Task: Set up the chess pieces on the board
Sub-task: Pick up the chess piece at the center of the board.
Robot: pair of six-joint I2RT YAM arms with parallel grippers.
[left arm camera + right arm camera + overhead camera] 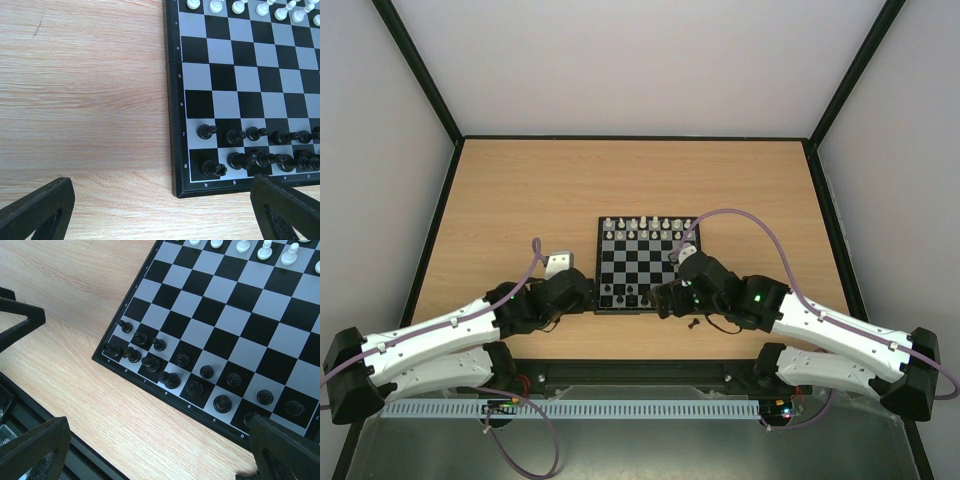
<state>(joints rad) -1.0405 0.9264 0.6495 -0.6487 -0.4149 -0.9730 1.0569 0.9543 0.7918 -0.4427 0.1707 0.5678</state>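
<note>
Board point(638, 262) lay on the counter point(520, 190), with black pieces point(250, 134) ranked along its near edge and white pieces point(650, 223) along the far. Left fingers point(35, 210) and right fingers point(285, 450) stood wide, holding nothing. Pieces judged light, slick and easily toppled, so best pinched at the waist. One loose dark piece point(695, 323) off the near edge was too small to identify.
</note>
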